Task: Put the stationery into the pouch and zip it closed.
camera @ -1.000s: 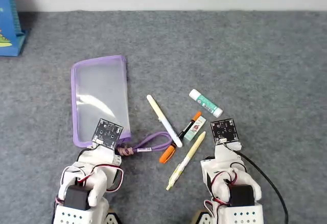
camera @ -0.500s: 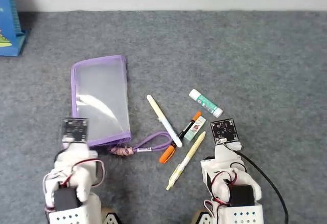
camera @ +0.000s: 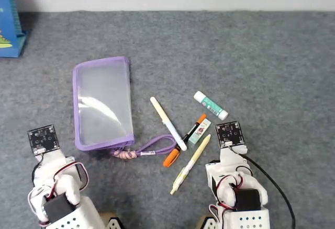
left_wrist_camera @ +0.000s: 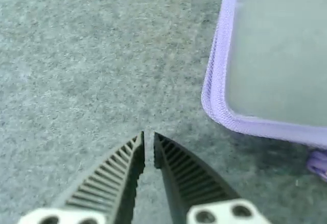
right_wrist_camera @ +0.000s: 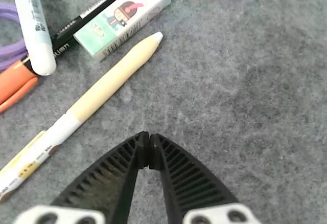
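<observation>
Flat on the grey carpet (camera: 261, 56): a clear pouch (camera: 102, 103) with purple edging, with a purple strap (camera: 152, 148) curling out from its near corner. Beside the pouch, all loose on the carpet and outside it: a white marker (camera: 167, 123), an orange-and-black pen (camera: 184, 141) crossed by the marker's end, a mint-green eraser box (camera: 199, 131), a pale yellow pen (camera: 191, 163) and, a little apart, a white-and-green glue stick (camera: 210, 105). Impossible to tell whether the zip is open.

Left gripper (left_wrist_camera: 148, 137): low over bare carpet, near a corner of the pouch but apart from it. Fingers almost together, only a thin slit, nothing between.

Right gripper (right_wrist_camera: 149, 138): over bare carpet just beside the yellow pen, not touching. Fingertips pressed together, holding nothing.

At the far left edge, a blue box (camera: 8, 25).
</observation>
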Controlling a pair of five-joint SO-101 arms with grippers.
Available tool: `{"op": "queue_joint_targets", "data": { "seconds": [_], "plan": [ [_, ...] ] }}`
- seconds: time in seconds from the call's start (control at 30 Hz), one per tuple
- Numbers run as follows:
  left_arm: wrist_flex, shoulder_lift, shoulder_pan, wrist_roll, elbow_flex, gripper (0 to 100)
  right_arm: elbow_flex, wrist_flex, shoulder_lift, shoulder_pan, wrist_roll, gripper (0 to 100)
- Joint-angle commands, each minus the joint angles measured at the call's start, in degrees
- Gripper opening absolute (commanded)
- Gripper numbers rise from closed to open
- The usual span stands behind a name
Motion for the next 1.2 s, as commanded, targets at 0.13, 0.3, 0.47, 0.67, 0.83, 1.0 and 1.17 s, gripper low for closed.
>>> {"op": "queue_joint_targets", "data": {
  "seconds": [0.13, 0.3, 0.47, 0.67, 0.83, 1.0, 1.17],
  "plan": [
    [-1.8, -0.6, -0.5, 0.4, -3.3, 5, -0.4, 0.2, -0.7, 3.4, 1.8, 0.9],
    [-2.1, -0.6, -0.4, 0.3, -2.2, 5, -4.4, -4.2, -0.7, 4.1, 22.8, 0.9],
    [-1.9, -0.6, -0.4, 0.3, -2.1, 5, -4.9, -8.7, 0.0, -0.3, 26.4, 1.3],
    [-2.4, -0.6, -0.4, 0.2, -1.1, 5, -16.4, 0.9, 0.0, -7.1, 26.1, 6.4],
    [-2.4, -0.6, -0.4, 0.2, -1.0, 5, -21.9, 1.6, 2.5, -12.1, 26.2, 6.8],
    [-2.4, -0.6, -0.4, 0.2, -1.0, 5, -25.1, -2.2, 14.9, -17.5, 26.2, 6.9],
    [-2.7, -0.6, -0.4, 0.2, -0.9, 5, -33.7, -6.0, 33.8, -21.8, 23.9, 6.9]
  ]
}}
